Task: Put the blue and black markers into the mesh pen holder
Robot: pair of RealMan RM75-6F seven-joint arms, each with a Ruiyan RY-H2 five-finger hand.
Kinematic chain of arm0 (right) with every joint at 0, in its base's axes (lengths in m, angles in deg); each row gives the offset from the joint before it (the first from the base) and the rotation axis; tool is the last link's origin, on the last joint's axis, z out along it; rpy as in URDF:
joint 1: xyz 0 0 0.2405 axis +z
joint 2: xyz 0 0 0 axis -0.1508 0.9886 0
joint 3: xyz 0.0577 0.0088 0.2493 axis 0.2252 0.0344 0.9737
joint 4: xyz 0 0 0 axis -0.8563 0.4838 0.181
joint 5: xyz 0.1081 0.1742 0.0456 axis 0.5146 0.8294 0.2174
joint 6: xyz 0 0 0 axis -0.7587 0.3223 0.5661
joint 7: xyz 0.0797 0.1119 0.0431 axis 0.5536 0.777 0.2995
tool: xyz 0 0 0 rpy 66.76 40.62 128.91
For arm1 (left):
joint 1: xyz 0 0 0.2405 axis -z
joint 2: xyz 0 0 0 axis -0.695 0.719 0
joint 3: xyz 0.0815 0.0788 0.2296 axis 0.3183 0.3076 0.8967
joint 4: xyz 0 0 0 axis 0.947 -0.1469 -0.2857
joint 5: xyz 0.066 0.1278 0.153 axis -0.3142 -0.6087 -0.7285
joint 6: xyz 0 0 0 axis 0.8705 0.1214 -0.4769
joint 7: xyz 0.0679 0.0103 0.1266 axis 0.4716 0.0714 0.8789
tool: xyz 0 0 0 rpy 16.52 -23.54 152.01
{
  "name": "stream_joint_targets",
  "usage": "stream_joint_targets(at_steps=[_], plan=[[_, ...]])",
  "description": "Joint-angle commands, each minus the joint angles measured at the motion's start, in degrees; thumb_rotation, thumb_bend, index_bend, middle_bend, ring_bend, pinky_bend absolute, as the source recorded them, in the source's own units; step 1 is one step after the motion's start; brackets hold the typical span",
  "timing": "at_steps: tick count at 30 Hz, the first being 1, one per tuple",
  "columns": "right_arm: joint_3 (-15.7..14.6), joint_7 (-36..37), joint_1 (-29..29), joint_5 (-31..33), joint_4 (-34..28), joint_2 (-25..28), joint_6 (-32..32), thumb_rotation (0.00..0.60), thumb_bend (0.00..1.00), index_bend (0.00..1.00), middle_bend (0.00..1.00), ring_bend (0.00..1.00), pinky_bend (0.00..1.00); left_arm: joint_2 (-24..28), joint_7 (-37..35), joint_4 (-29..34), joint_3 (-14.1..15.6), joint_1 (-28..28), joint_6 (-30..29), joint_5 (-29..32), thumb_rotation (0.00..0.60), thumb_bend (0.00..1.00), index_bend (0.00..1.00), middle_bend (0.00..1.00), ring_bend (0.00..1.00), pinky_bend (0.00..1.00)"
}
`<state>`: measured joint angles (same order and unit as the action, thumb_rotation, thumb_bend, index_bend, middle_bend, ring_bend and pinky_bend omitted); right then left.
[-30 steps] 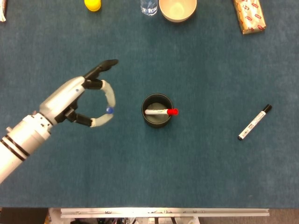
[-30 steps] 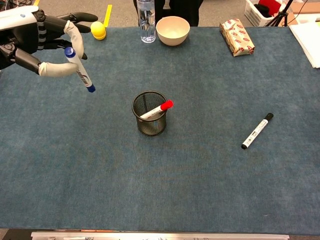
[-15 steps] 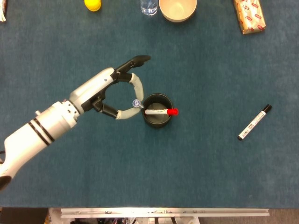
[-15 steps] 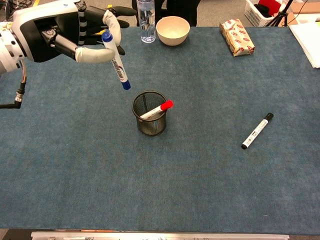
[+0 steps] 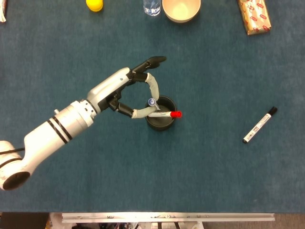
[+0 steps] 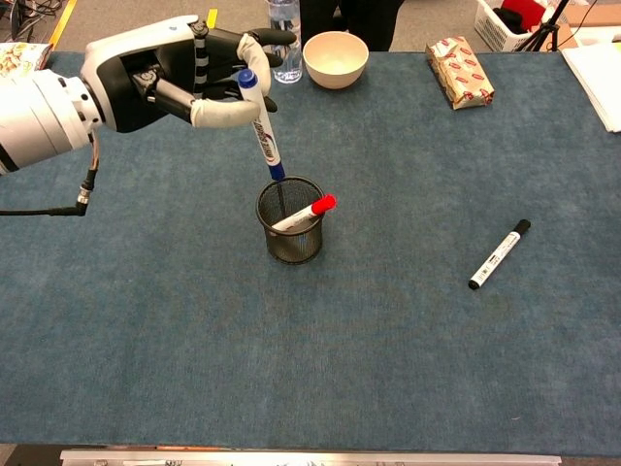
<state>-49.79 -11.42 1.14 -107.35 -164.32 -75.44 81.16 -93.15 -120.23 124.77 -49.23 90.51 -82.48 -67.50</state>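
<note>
Blue felt table (image 6: 408, 369) spreading wide, mesh pen holder (image 6: 290, 233) sitting near its middle as landmark. Left hand (image 6: 179, 78) now hovering up-left of the holder, having swung in from the far left edge over the last second. Pinching the blue marker (image 6: 262, 126) between thumb and a finger, remaining fingers stretching out beyond. Marker hanging nearly upright, capped tip (image 5: 151, 101) now reaching the holder's rim on its left side, where half a second ago still hanging short of it. Red marker (image 6: 306, 213) already leaning inside the holder, cap poking over the right rim. Black marker (image 6: 500, 254) lying flat well to the right of the holder, untouched. Right hand not showing in either view. Judging from this: blue marker about lined up for release, needing only a small shift over the opening; black marker still waiting.
</note>
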Motion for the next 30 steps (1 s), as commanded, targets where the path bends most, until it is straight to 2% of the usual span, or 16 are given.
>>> stream_joint_targets(at_steps=[1,9,21,24,30], plan=[[-0.01,0.06,-0.03,0.04,0.03,0.06,0.01,0.6,0.0,0.41,0.33,0.26,0.3,-1.5,-0.45,-0.85,-0.15,0.56,0.15,0.44,0.6,0.31,0.69,0.02,0.02,0.21],[-0.23,0.25,-0.14,0.13,0.3,-0.1,-0.14,0.6,0.0,0.41,0.33,0.26,0.3,-5.8,-0.52,-4.1,-0.19,2.09,1.09,1.19,0.6,0.31,0.69,0.02,0.02,0.2],[-0.47,1.11,-0.56,0.38,1.2,-0.18,-0.05,0.6,0.0,0.41,0.33,0.26,0.3,-9.15,-1.32,-7.88,0.8,3.35,2.99,1.62,0.6,0.31,0.69,0.02,0.01,0.19],[-0.52,1.24,-0.65,0.32,1.33,-0.17,0.02,0.6,0.0,0.41,0.33,0.26,0.3,-9.7,-1.64,-8.58,1.36,3.61,3.12,0.67,0.6,0.31,0.62,0.02,0.01,0.19],[-0.54,1.28,-0.77,0.29,1.38,-0.19,0.14,0.6,0.0,0.41,0.33,0.26,0.3,-10.22,-2.43,-9.57,2.75,4.45,2.96,-2.29,0.6,0.31,0.4,0.0,0.0,0.17]])
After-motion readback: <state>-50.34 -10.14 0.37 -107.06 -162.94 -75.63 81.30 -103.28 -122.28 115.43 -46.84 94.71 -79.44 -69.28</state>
